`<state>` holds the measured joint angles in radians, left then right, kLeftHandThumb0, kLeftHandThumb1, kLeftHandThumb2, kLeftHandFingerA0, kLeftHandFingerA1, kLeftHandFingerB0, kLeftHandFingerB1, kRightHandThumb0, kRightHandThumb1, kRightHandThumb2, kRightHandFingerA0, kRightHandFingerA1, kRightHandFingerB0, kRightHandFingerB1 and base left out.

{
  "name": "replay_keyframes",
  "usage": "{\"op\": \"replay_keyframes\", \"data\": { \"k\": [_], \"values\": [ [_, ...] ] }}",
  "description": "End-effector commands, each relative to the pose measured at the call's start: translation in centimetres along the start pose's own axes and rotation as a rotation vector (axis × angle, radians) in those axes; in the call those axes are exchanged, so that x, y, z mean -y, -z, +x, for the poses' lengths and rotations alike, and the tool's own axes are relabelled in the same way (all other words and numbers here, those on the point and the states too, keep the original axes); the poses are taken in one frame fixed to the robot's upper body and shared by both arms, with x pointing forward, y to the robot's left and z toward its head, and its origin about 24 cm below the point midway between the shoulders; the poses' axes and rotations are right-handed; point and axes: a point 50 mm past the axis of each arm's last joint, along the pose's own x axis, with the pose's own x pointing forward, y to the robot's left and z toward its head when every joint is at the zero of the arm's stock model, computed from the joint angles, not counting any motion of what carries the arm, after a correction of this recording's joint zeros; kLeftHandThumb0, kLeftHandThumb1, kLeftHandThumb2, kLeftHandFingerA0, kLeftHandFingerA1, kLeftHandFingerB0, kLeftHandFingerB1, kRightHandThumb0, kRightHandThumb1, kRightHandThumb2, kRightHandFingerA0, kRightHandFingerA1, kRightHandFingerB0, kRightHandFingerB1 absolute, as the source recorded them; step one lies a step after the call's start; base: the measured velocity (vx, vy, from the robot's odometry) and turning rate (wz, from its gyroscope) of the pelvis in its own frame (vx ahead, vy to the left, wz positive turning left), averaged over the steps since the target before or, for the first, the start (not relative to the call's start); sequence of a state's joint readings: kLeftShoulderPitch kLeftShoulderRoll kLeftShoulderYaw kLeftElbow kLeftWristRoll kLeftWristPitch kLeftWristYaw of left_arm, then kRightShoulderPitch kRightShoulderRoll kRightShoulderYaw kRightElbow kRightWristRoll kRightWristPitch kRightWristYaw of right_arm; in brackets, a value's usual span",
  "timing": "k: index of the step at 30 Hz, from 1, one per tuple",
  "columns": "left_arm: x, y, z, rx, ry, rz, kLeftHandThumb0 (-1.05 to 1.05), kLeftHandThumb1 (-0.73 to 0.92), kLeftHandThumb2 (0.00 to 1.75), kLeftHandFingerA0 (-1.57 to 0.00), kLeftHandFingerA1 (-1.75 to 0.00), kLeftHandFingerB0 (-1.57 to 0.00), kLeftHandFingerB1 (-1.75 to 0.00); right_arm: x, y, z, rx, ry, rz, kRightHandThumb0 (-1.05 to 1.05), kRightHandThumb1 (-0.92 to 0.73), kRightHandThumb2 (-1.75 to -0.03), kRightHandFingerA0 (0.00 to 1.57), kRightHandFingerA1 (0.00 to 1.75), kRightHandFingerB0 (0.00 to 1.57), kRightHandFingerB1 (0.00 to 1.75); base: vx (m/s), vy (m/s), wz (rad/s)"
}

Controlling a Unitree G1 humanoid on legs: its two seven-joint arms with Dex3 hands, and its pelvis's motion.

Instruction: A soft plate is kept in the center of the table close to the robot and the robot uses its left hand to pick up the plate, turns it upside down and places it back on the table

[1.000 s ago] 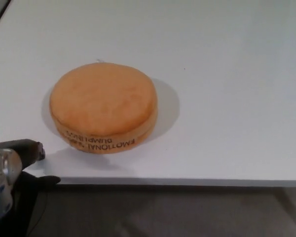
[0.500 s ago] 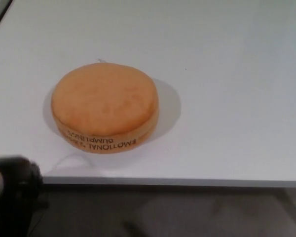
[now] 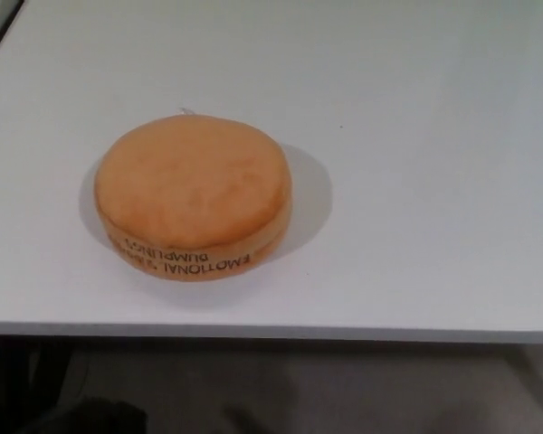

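1. Neither the left hand nor the right hand shows in the head view, so whether their fingers are apart or together cannot be told.
2. The soft plate (image 3: 192,194), a thick orange round, lies flat on the white table (image 3: 434,181) near its front edge, left of centre; the lettering on its rim reads upside down.
3. It seems already flipped and set down. Any further touch should be light, since the soft rim would likely buckle.
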<state>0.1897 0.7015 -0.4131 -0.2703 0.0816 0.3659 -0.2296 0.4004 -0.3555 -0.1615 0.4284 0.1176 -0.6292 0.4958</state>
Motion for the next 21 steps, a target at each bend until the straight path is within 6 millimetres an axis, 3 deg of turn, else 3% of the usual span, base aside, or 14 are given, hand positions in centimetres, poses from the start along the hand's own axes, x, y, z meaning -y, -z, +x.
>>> {"op": "replay_keyframes", "data": {
  "k": [1, 7, 10, 11, 12, 13, 14, 15, 16, 17, 18, 19, 20, 21],
  "values": [
    [1.2, 0.6, -8.1, 0.582, -0.552, -0.583, -0.55, 0.66, 0.61, -0.83, -1.75, -0.69, -1.68, 0.5, 0.5, -1.0, -0.051, -0.008, 0.005, -0.71, -0.87, -0.66, 0.56, 0.49, 0.38, 0.32, 0.0, 0.0, 0.0],
    [3.6, 2.5, -8.7, 0.55, -0.59, -0.666, -0.53, 0.64, 0.59, -0.93, -1.75, -0.74, -1.75, 0.5, 0.4, -0.9, -0.044, 0.0, -0.024, -0.71, -0.88, -0.67, 0.56, 0.49, 0.38, 0.33, 0.0, 0.0, 0.0],
    [5.6, 4.9, -8.1, 0.434, -0.574, -0.733, -0.56, 0.57, 0.64, -0.98, -1.75, -0.84, -1.75, 0.5, 0.5, -1.0, -0.047, 0.003, -0.012, -0.71, -0.88, -0.66, 0.56, 0.48, 0.38, 0.32, 0.0, 0.0, 0.0],
    [6.1, 5.8, -7.7, 0.392, -0.583, -0.757, -0.6, 0.37, 0.86, -1.27, -1.48, -1.14, -1.41, 0.6, 0.5, -1.0, -0.05, 0.006, -0.007, -0.71, -0.87, -0.66, 0.56, 0.48, 0.38, 0.33, 0.0, 0.0, 0.0],
    [6.2, 6.2, -7.4, 0.372, -0.587, -0.765, -0.62, 0.38, 0.86, -1.28, -1.49, -1.15, -1.42, 0.6, 0.5, -1.1, -0.052, 0.008, -0.005, -0.7, -0.87, -0.66, 0.55, 0.49, 0.38, 0.33, 0.0, 0.0, 0.0],
    [6.3, 6.3, -7.3, 0.369, -0.587, -0.767, -0.62, 0.38, 0.86, -1.28, -1.49, -1.15, -1.42, 0.7, 0.5, -1.1, -0.052, 0.009, -0.005, -0.7, -0.87, -0.66, 0.55, 0.49, 0.38, 0.33, 0.0, 0.0, 0.0],
    [6.2, 6.4, -7.2, 0.36, -0.593, -0.753, -0.56, 0.57, 0.65, -1.0, -1.75, -0.87, -1.75, 0.7, 0.5, -1.2, -0.049, 0.012, -0.002, -0.67, -0.87, -0.66, 0.54, 0.49, 0.39, 0.33, 0.0, 0.0, 0.0],
    [6.2, 6.5, -7.0, 0.349, -0.602, -0.732, -0.56, 0.57, 0.65, -1.0, -1.75, -0.87, -1.75, 0.7, 0.5, -1.2, -0.043, 0.015, 0.002, -0.67, -0.87, -0.66, 0.54, 0.49, 0.39, 0.33, 0.0, 0.0, 0.0],
    [6.3, 7.0, -6.8, 0.313, -0.607, -0.724, -0.56, 0.62, 0.59, -0.99, -1.75, -0.84, -1.75, 0.5, 0.5, -1.2, -0.042, 0.017, 0.016, -0.67, -0.72, -1.05, 0.46, 0.6, 0.31, 0.49, 0.0, 0.0, 0.0],
    [6.4, 7.4, -6.7, 0.288, -0.606, -0.716, -0.61, 0.58, 0.65, -0.98, -1.75, -0.86, -1.75, 0.4, 0.6, -1.3, -0.041, 0.02, 0.025, -0.67, -0.86, -0.66, 0.51, 0.48, 0.37, 0.33, 0.0, 0.0, 0.0],
    [6.5, 7.6, -6.6, 0.277, -0.603, -0.71, -0.61, 0.58, 0.65, -0.98, -1.75, -0.86, -1.75, 0.4, 0.6, -1.3, -0.04, 0.024, 0.029, -0.67, -0.86, -0.66, 0.51, 0.48, 0.37, 0.33, 0.0, 0.0, 0.0],
    [6.6, 7.7, -6.5, 0.266, -0.597, -0.708, -0.64, 0.4, 0.87, -1.27, -1.49, -1.14, -1.43, 0.3, 0.6, -1.3, -0.037, 0.025, 0.031, -0.69, -0.86, -0.66, 0.49, 0.48, 0.37, 0.33, 0.0, 0.0, 0.0],
    [6.9, 7.7, -6.5, 0.252, -0.58, -0.704, -0.51, 0.57, 0.62, -0.99, -1.75, -0.83, -1.75, 0.2, 0.6, -1.4, -0.033, 0.03, 0.028, -0.69, -0.87, -0.66, 0.47, 0.48, 0.35, 0.33, 0.0, 0.0, 0.0],
    [7.0, 7.6, -6.5, 0.254, -0.571, -0.701, -0.51, 0.57, 0.62, -0.99, -1.75, -0.83, -1.75, 0.3, 0.7, -1.5, -0.032, 0.033, 0.021, -0.69, -0.87, -0.66, 0.47, 0.48, 0.35, 0.33, 0.0, 0.0, 0.0]
  ]
}}
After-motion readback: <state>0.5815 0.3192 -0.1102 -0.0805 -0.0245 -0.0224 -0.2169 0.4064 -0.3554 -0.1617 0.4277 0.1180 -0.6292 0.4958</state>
